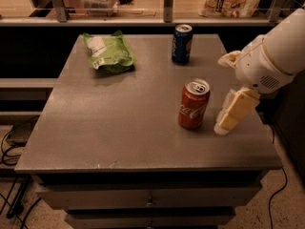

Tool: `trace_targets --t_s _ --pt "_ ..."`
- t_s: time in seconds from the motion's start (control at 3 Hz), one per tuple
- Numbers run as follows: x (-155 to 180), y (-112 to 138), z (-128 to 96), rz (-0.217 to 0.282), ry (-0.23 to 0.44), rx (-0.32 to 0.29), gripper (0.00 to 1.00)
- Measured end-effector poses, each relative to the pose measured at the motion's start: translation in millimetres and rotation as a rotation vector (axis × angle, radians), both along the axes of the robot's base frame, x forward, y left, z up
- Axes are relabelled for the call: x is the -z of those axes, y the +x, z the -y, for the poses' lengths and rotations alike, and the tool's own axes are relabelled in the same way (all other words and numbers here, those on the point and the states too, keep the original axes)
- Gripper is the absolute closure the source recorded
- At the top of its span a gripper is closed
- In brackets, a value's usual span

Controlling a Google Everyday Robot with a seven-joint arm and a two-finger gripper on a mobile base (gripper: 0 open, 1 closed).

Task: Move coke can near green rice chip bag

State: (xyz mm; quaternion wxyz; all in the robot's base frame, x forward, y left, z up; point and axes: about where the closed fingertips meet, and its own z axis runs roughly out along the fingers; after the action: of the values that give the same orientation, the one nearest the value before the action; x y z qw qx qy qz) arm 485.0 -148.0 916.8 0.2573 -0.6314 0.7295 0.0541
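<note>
The red coke can (194, 104) stands upright on the grey table (119, 128), right of centre. The green rice chip bag (108, 52) lies flat at the table's far left, well apart from the can. My gripper (221, 94) hangs just right of the coke can, on the white arm coming in from the right edge. It is open and empty: one cream finger (235, 111) points down beside the can and the other (228, 58) sits farther back. Neither finger touches the can.
A dark blue can (182, 43) stands upright at the far edge, behind the coke can. A shelf with containers and packages runs behind the table. Drawers sit under the tabletop, and cables lie on the floor at the left.
</note>
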Motion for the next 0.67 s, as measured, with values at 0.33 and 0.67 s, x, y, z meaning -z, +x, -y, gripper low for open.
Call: trace_targets --t_s 0.33,0.67 --pt "18.9 8.5 -25.5 -0.037 0.048 -0.023 0.00" --pt "31.6 10.4 -50.7 -0.074 0.097 -0.059 0.16"
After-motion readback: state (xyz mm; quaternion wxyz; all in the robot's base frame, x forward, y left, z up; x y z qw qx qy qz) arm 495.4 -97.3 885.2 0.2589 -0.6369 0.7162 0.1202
